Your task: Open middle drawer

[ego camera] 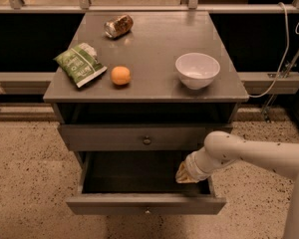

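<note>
The middle drawer (114, 204) is a grey drawer pulled well out of the cabinet, with a small round knob at the centre of its front and a dark, empty-looking inside. Above it, the top drawer with its own knob is partly open. The lowest front is hidden under the pulled-out drawer. My gripper (182, 175), at the end of the white arm coming from the right, is over the right side of the open drawer's inside, behind its front panel and apart from the knob.
On the cabinet top (154, 39) lie a green chip bag (80, 63), an orange (120, 75), a white bowl (198, 69) and a can on its side (118, 26). A cable (284, 54) hangs at the right. Speckled floor surrounds the cabinet.
</note>
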Robot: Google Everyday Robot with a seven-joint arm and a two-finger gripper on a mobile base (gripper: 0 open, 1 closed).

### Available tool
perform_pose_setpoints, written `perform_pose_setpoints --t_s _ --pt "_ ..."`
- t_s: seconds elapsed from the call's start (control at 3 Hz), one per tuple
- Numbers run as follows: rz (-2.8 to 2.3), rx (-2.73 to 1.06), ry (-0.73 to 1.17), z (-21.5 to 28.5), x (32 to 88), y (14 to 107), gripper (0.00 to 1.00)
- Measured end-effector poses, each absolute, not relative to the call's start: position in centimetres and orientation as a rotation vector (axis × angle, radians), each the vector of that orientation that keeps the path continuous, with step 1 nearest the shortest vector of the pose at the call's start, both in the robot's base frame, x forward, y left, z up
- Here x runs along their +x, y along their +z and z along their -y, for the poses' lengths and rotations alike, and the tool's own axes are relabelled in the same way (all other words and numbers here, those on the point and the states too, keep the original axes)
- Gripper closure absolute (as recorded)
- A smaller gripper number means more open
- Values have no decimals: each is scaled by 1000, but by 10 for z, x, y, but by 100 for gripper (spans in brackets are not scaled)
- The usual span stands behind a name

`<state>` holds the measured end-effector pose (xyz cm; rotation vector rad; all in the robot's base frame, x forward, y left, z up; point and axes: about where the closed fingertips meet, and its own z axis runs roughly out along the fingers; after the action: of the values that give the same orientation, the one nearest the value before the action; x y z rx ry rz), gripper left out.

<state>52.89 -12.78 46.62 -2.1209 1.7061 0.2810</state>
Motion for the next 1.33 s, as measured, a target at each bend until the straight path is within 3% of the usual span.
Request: perform_pose_setpoints --t_s 0.33,1.33 --pt "-1771 -2048 318 131 524 426 99" --pt "-1771 -2067 538 135 476 389 100"
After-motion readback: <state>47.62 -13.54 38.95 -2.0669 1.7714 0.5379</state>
